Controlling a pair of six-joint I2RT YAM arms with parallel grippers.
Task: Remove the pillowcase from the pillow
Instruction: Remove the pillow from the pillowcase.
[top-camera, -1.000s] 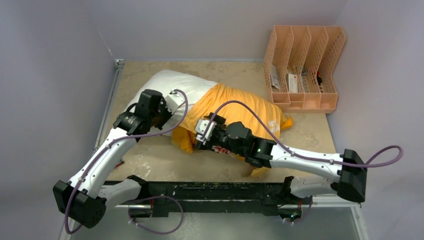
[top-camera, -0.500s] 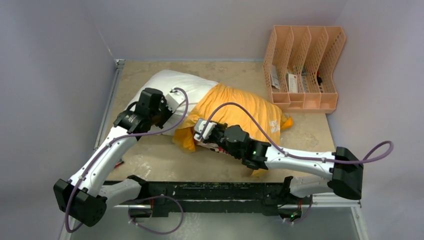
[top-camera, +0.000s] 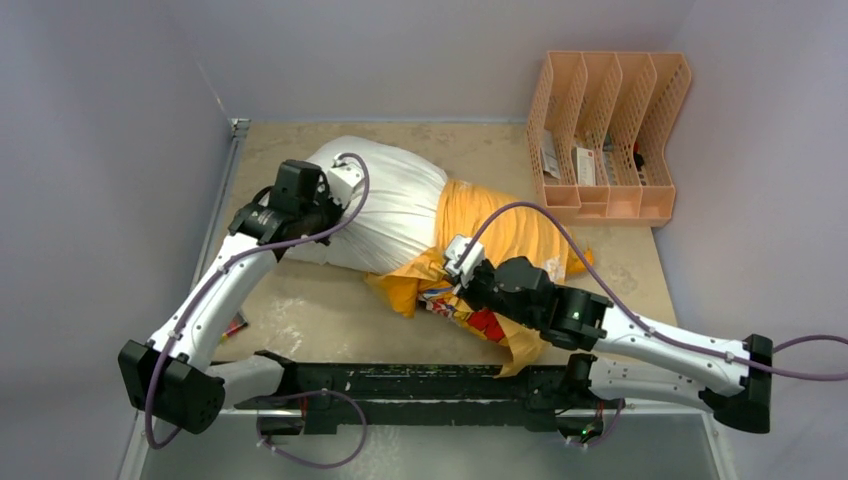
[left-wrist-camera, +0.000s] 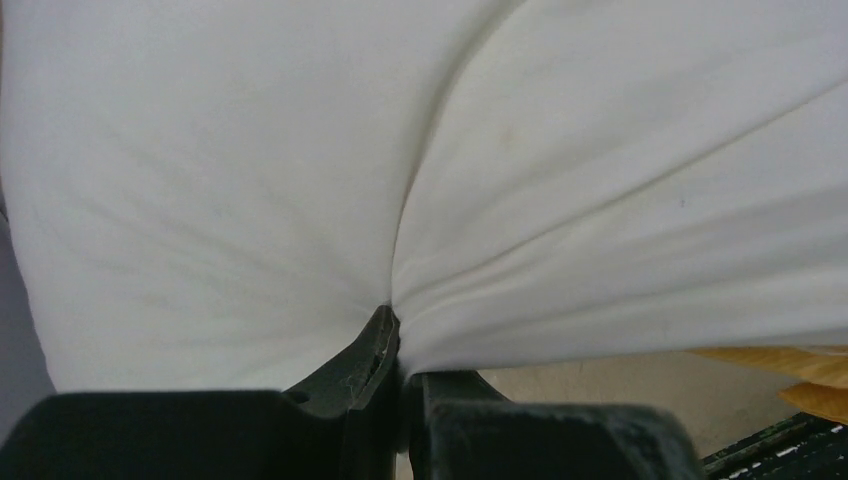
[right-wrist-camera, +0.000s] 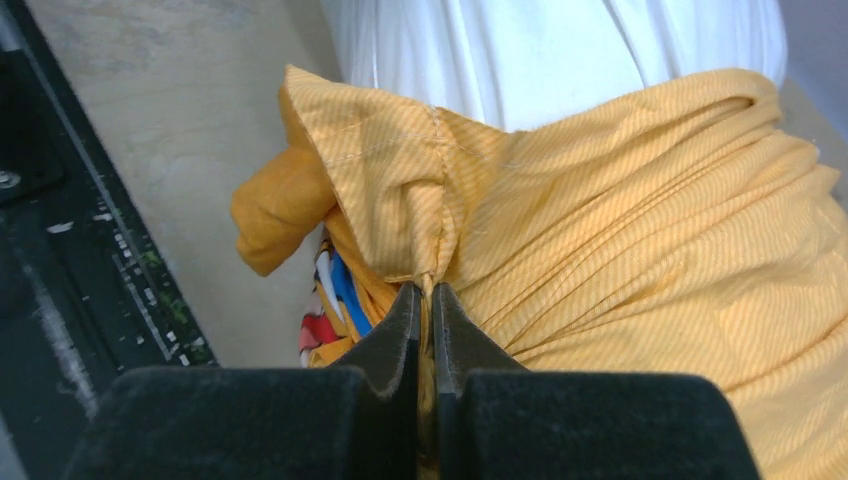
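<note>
Right wrist cam: my right pincer (right-wrist-camera: 425, 295) is clamped on the pillowcase (right-wrist-camera: 640, 240) hem to peel it off; left pincer (left-wrist-camera: 396, 325) pinches the pillow (left-wrist-camera: 220, 150) as anchor.

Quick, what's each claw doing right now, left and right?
Left claw: closed, pinching a fold of the white pillow.
Right claw: closed, gripping a bunched fold of the orange pillowcase.

Top camera looks down from behind; wrist cameras sit close, sharing pillow (top-camera: 390, 205) and pillowcase (right-wrist-camera: 620, 230).
</note>
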